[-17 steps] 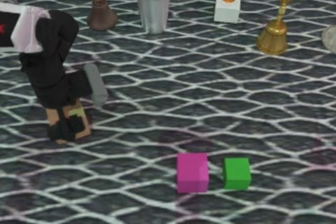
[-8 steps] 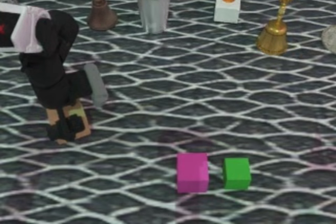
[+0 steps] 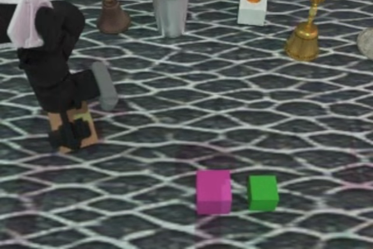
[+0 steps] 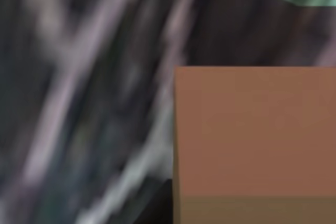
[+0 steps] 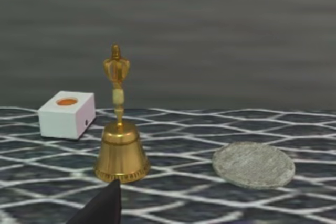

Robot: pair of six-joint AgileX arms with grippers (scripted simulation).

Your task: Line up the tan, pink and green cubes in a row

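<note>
Left pincer (image 3: 70, 135) down on the big matte tan cube (image 3: 87, 134), far left of the tabletop (image 3: 233, 97).
Looks clamped on it. If it slips, I miss the row: mid-sized magenta-pink cube (image 3: 213, 190), small bright green cube (image 3: 262, 192) wait front-centre. Steel cup (image 3: 169, 3), brass bell (image 3: 304, 30) sit well back; path's open.

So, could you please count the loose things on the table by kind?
Cubes: 3 (tan, pink, green)
Bells: 2 (brown, gold)
Metal cup: 1
White block: 1
Grey disc: 1
Grey object, far back-left corner: 1
Total: 9
</note>
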